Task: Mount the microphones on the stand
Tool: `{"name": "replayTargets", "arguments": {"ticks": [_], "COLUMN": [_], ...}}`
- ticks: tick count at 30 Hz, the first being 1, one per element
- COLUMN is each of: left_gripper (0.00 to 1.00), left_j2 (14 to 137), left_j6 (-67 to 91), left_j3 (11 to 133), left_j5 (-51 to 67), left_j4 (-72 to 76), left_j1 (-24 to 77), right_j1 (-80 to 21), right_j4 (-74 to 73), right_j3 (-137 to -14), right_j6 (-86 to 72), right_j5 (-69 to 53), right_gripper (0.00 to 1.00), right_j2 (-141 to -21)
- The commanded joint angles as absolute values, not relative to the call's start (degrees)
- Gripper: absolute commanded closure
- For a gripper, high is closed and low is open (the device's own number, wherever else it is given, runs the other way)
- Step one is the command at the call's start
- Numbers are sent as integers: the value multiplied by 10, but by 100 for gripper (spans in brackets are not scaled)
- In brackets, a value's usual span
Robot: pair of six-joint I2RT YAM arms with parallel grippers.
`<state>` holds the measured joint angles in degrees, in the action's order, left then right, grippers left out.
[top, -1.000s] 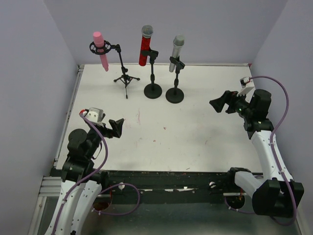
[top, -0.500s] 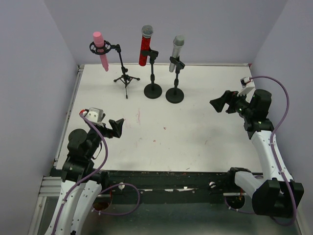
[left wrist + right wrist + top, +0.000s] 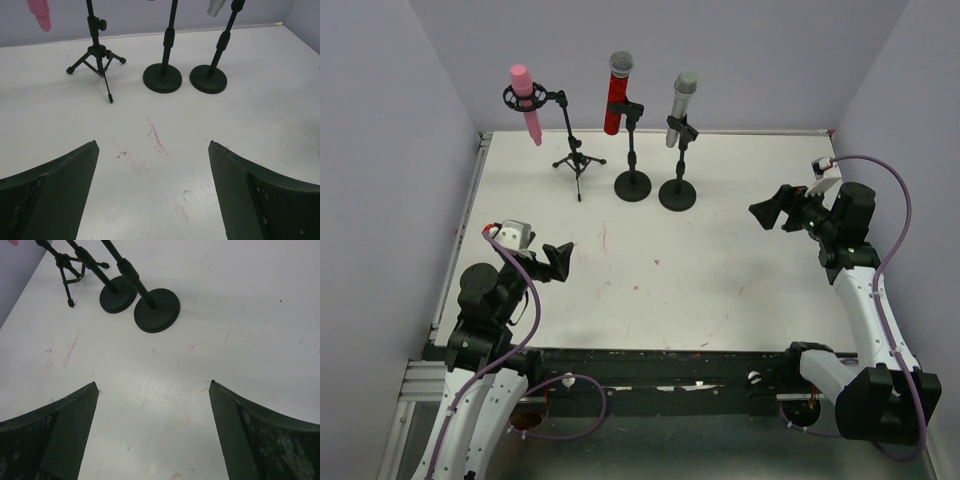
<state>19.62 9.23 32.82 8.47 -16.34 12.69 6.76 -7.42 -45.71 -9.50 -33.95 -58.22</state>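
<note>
Arm shells: white, recorded on left arm (image 3: 470, 420) and right arm (image 3: 865, 300).
Joints: black housings.
Cabling: purple cable (image 3: 534, 300) looped along each arm.
Fingers: fingers (image 3: 45, 200) dark, broad, scuffed with pale specks.
Wrist module: white-grey block (image 3: 513, 235).

White table (image 3: 720, 270) bears a tripod stand (image 3: 578, 162) and two round-base stands (image 3: 633, 186).

pink mic (image 3: 530, 118): all pink; tilted, head up; sits in ring mount of tripod stand (image 3: 577, 160); far left
red mic (image 3: 616, 100): silver mesh head; near upright; clipped on middle stand (image 3: 633, 184)
silver-grey mic (image 3: 681, 108): slightly tilted; clipped on right stand (image 3: 678, 194)
</note>
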Motion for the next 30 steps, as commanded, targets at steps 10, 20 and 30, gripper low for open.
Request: {"name": "replayTargets", "arguments": {"ticks": [10,20,30], "left_gripper": [1,1,1], "left_j2": [193,195,199], "left_j6": [91,90,91], "left_j3": [320,320,319], "left_j5": [96,92,92], "left_j4": [-152,-152,-151], "left_j1": [123,123,123], "right_j1": [71,71,71], "right_j4": [-87,-88,-101], "right_j3": [-475,-476,-481], "right_j6": [-98,-94,-75], "right_j5": [-338,-337,-340], "right_gripper": [0,0,0], "right_j2": [-573,-574,-562]}}
